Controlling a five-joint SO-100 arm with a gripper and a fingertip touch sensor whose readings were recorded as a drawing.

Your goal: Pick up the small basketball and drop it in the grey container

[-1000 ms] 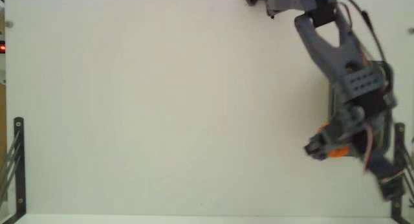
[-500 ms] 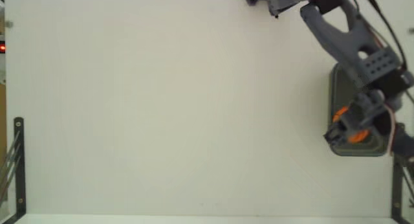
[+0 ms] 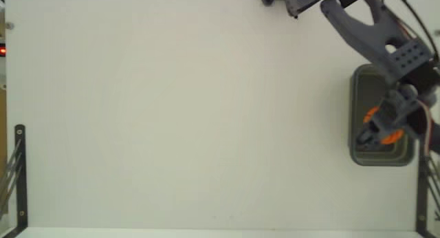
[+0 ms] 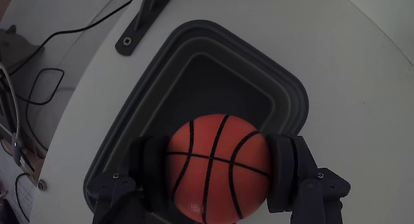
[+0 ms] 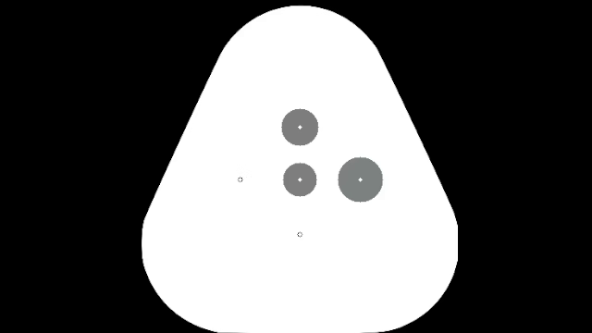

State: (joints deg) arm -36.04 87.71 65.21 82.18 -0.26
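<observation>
The small basketball is orange with thin black seams and sits between the two dark fingers of my gripper, which is shut on it. Directly under the ball lies the grey container, a dark tub with a thick stepped rim. In the fixed view the grey container stands at the right edge of the white table. The arm reaches over it, with the gripper and the orange small basketball above the tub's interior. The arm hides part of the tub.
A black metal bracket stands at the table's left edge and another bracket at the right, just below the tub. In the wrist view a black bracket and cables lie beyond the table's edge.
The arm has carried the ball to the right and up in the fixed view, from beside the tub's lower left corner to over its interior. The grip has stayed shut.
</observation>
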